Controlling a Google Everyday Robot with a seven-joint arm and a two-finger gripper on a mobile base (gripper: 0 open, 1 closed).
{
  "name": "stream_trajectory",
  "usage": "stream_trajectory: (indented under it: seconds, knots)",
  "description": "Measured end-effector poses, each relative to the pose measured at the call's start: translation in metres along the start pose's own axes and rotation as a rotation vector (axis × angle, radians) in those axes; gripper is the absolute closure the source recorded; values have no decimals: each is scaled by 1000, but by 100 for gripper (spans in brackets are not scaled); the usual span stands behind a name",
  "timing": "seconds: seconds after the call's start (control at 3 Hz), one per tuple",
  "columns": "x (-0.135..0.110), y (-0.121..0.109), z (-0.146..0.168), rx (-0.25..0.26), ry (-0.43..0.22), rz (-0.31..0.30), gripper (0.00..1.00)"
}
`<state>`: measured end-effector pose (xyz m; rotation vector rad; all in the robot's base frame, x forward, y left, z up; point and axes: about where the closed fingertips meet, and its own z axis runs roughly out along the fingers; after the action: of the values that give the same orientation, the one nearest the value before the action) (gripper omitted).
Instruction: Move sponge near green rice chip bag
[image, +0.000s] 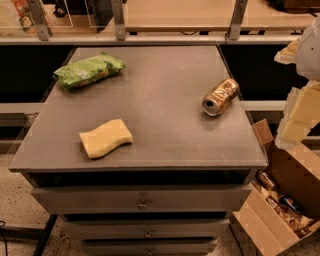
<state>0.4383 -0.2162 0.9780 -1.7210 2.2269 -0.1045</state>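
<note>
The sponge (105, 138) is a flat pale-yellow foam block with wavy edges. It lies near the front left of the grey tabletop (165, 85). The green rice chip bag (89, 69) lies at the back left of the top, well apart from the sponge. My gripper (296, 120) hangs at the right edge of the view, off the table's right side and above a cardboard box. It is far from both the sponge and the bag and holds nothing that I can see.
A gold drink can (220, 96) lies on its side near the table's right edge. An open cardboard box (285, 200) with cans stands on the floor at the right. Drawers (142, 202) sit under the top. A metal rail (150, 39) runs behind.
</note>
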Motion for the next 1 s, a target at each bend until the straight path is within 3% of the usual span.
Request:
stream_trajectory:
  seconds: [0.33, 0.67, 1.0]
  knots:
    - [0, 0, 0, 0, 0, 0, 0]
    - [-17, -9, 10, 6, -1, -16, 0]
    - [-57, -14, 36, -28, -38, -78, 0]
